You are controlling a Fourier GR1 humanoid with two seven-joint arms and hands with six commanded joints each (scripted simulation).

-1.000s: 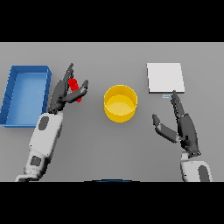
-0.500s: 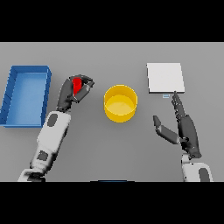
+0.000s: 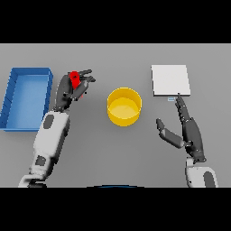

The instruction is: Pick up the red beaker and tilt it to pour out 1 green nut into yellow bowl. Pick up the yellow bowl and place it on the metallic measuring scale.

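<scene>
The red beaker (image 3: 75, 80) is in my left hand (image 3: 67, 90), whose fingers and thumb are curled round it; it sits lifted and tilted, left of the yellow bowl (image 3: 124, 106). The bowl stands at the table's middle, apart from both hands. The metallic measuring scale (image 3: 170, 80) lies flat at the back right. My right hand (image 3: 189, 131) rests open just in front of the scale, fingers straight and pointing toward it. No green nut shows in the bowl or the beaker.
A blue tray (image 3: 27, 74) lies at the far left, close beside my left forearm. Bare grey table (image 3: 113, 153) stretches between the arms in front of the bowl.
My left hand closed round the red beaker and carried it up and a little farther back. The right hand has not moved.
</scene>
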